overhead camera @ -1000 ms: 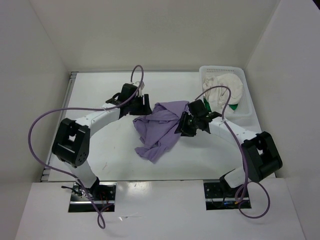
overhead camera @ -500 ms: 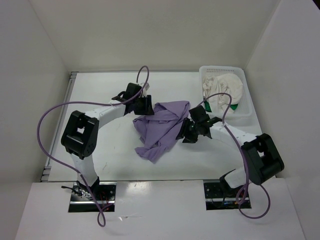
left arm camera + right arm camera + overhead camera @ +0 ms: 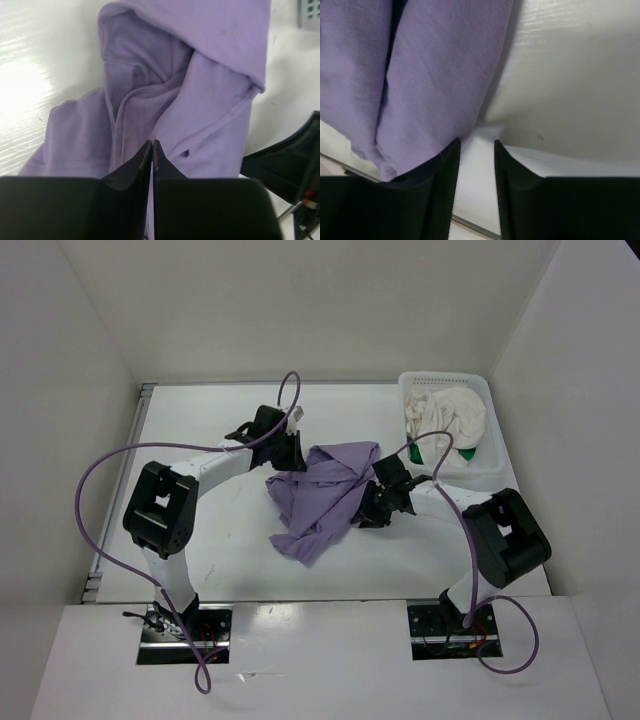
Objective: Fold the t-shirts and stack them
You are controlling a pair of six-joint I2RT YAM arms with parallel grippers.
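Lavender shirt (image 3: 315, 495), basket (image 3: 445, 379) on table (image 3: 200, 425)

The lavender purple cloth t-shirt (image 3: 318, 498) is plain. The white plastic mesh basket (image 3: 445, 377) shows a cream white cloth t-shirt (image 3: 455, 418) and a bright green cloth t-shirt (image 3: 467, 453).

Bright, even overhead light, soft shadows.
I saw glare on the table (image 3: 25, 85); the lavender t-shirt (image 3: 200, 100) looked sharp, foreground blurred.

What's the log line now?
left gripper: shut over purple shirt | right gripper: open beside its edge | white shirt, green shirt: in basket
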